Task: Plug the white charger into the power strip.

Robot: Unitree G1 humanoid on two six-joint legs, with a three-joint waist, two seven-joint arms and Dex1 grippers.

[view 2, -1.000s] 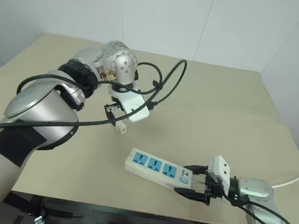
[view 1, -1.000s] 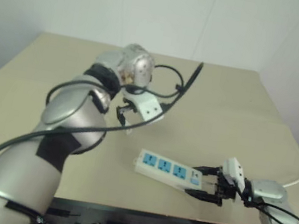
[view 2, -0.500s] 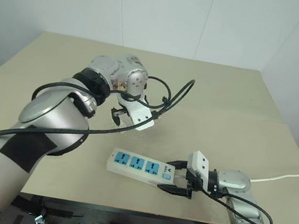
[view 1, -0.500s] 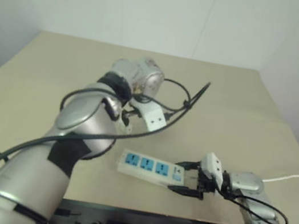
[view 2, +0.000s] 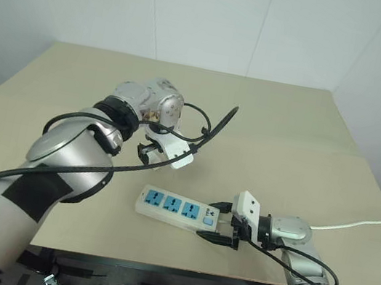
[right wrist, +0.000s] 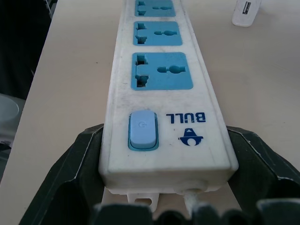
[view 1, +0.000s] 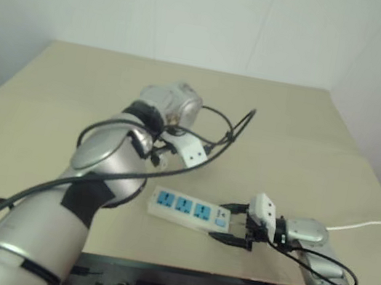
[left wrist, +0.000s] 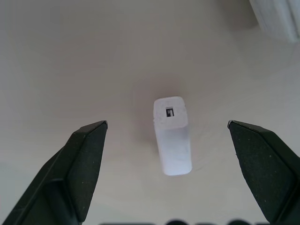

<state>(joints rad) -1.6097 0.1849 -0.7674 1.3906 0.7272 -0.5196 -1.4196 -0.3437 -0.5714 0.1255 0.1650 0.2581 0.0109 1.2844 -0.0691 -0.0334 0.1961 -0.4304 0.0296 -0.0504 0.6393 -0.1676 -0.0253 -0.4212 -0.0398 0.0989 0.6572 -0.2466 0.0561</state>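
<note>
1. The left end effector (left wrist: 166, 136) hangs spread wide above the white charger (left wrist: 172, 135), a smooth rounded block lying on the matte tan surface (view 1: 48, 110).
2. The power strip (view 2: 172, 206), glossy white plastic, has its switch end pinched by the right end effector (right wrist: 164, 154); its cord comes out there.

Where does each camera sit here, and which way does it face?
Head views: forward and down over the table; both arms show.
Left wrist view: down past its open left tool onto the white charger lying on the table.
Right wrist view: along the power strip, right tool fingers flanking its switch end.
Shared: the charger also appears beyond the strip.
</note>
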